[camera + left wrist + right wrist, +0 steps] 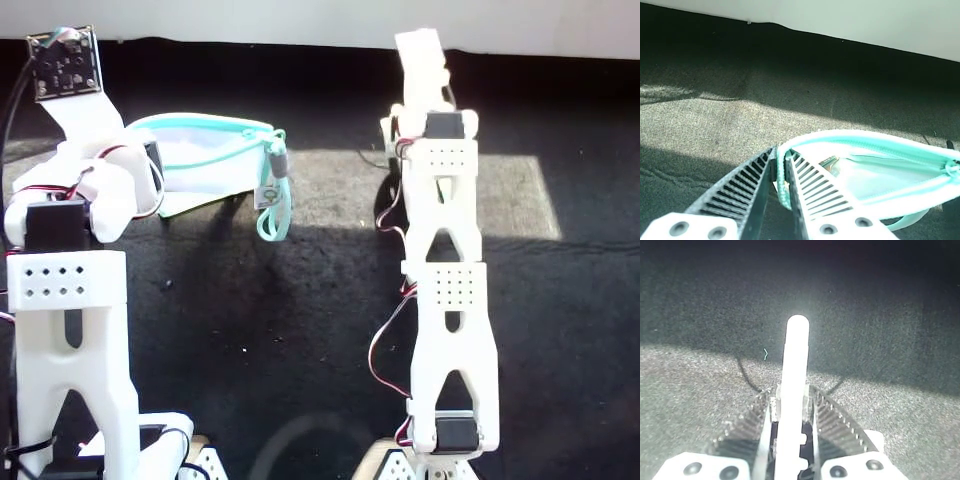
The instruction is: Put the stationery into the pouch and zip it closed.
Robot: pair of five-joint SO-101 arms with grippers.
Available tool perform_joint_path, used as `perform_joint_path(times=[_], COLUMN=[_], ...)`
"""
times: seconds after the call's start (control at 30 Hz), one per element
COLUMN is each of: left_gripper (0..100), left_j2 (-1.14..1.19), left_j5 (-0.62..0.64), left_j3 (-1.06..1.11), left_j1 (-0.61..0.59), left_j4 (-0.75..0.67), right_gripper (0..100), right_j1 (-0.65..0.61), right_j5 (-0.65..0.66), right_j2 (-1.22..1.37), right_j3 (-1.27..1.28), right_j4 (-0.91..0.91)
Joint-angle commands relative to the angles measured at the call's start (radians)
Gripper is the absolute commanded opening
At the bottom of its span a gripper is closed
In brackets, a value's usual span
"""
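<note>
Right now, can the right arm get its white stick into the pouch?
Probably yes. The pouch gapes open, its rim pinched by the left claw, and bare mat lies between it and the right claw holding the white stick. The strap at that end might snag.

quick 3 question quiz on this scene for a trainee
1. True or false: the pouch is zipped shut.
2. What does the right gripper hold? A) a white pen B) scissors C) nothing
3. Fill in: the left gripper is clamped on the pouch's open ____.
Key: 1 false; 2 A; 3 edge.
</note>
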Motion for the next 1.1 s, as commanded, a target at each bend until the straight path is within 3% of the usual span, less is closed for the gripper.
perform_joint_path(times=[0.0,0.23,0.47,0.8,1.07], left_gripper=[1,1,1,1,1], left_j2=[0.087,0.087,0.085,0.079,0.087], left_j5=[0.008,0.008,0.008,0.008,0.008], left_j3=[0.025,0.025,0.024,0.024,0.024], left_j1=[0.005,0.005,0.005,0.068,0.07], left_j4=[0.031,0.051,0.094,0.155,0.15], right_gripper=[0.5,0.5,0.5,0.5,0.5], right_j1=[0.002,-0.016,-0.042,-0.163,-0.217], right_j5=[-0.003,-0.006,-0.009,-0.003,-0.011], right_j2=[-0.041,-0.208,-0.41,-1.079,-1.443], right_j3=[-0.176,-0.145,-0.056,0.9,1.632], right_j4=[0.088,0.309,0.308,0.286,0.028])
